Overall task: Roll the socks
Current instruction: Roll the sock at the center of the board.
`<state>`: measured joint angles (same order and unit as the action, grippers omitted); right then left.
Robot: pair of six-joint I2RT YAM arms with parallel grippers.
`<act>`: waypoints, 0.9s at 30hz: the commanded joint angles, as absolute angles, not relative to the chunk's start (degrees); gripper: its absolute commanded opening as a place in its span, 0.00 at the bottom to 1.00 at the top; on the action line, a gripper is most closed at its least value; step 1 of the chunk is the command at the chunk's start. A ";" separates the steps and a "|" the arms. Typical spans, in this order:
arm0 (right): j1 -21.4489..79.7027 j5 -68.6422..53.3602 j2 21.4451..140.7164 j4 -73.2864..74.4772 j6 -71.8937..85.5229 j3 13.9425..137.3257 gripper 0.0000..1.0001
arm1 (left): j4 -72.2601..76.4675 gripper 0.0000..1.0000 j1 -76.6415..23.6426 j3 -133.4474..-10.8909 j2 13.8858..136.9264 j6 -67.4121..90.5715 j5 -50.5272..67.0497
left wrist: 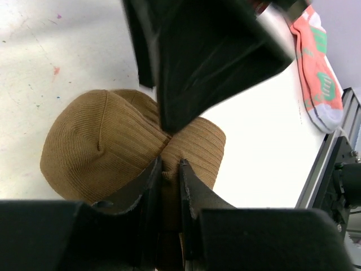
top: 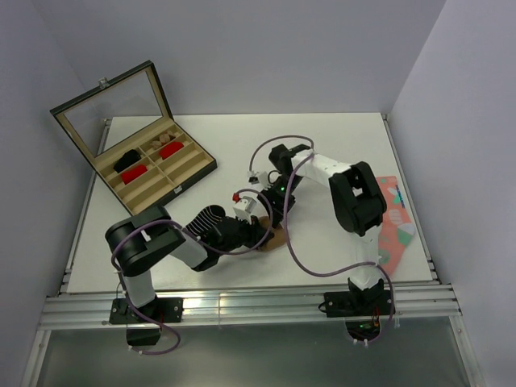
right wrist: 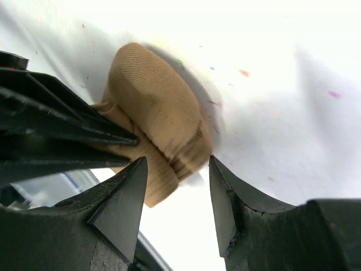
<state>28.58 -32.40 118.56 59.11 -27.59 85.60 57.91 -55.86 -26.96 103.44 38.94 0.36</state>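
1. Tan sock (left wrist: 107, 147), bunched, lies at the centre of the top view. The left gripper (left wrist: 171, 172) pinches its edge, and the right gripper (right wrist: 176, 175) stands spread over it.
2. We fear the roll could spring loose, since only one thin pinch holds it.
3. Arms hide the sock from above, but we can make out the pink sock.

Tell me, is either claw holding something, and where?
The left gripper pinches the tan sock by a fold at its edge; the right gripper is open.

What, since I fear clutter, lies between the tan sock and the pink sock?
Only bare table between tan sock and pink sock, shown in the left wrist view.
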 commanded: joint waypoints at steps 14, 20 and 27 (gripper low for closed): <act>18.63 -37.27 94.07 48.26 -46.12 68.92 0.56 | 38.41 0.00 -54.32 -26.10 111.18 41.04 4.74; 19.24 -37.53 85.28 43.43 -53.95 59.95 0.56 | 32.62 0.00 -53.53 -28.47 112.06 43.15 6.50; 22.32 -35.25 78.58 38.33 -58.44 52.48 0.59 | 26.38 0.00 -52.82 -31.11 113.11 46.93 9.14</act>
